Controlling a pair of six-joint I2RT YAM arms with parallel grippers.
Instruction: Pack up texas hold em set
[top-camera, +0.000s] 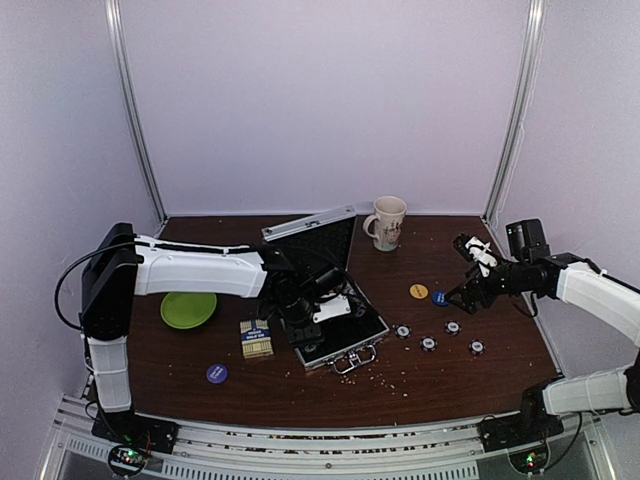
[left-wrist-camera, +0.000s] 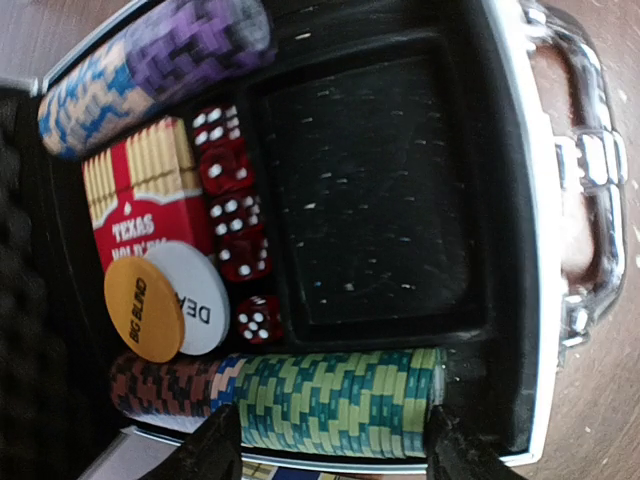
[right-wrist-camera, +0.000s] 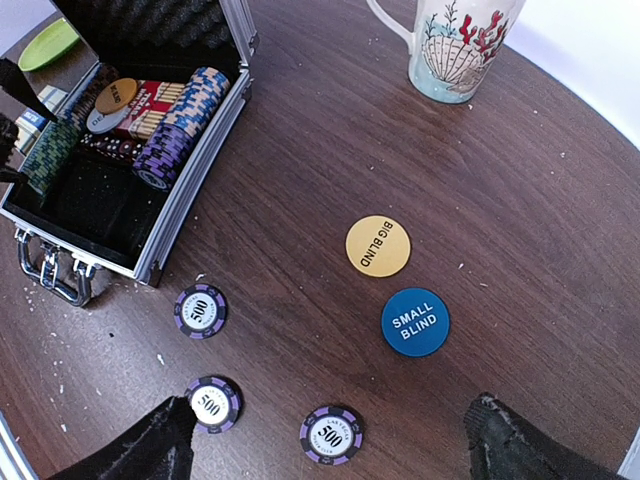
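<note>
Fingers (left-wrist-camera: 215, 452) of the left gripper (left-wrist-camera: 330, 455) stand apart astride the green chip row (left-wrist-camera: 340, 400), low in the open briefcase (right-wrist-camera: 200, 160). I cannot tell whether they press on it. Beyond those fingers the case's large compartment is bare, and the card deck box (left-wrist-camera: 140, 210) and dice (left-wrist-camera: 235, 215) lie further in.

The right gripper (right-wrist-camera: 330, 410) hangs over the table with its jaws spread wide and nothing between them. Ahead of its fingers lie the BIG BLIND button (right-wrist-camera: 378, 245) and SMALL BLIND button (right-wrist-camera: 415, 321). The nearest loose chip (right-wrist-camera: 331, 435) sits between the fingers, with two more off to one side.

Packing looks about midway. The next move is probably for the left gripper to close on the green chip row.
</note>
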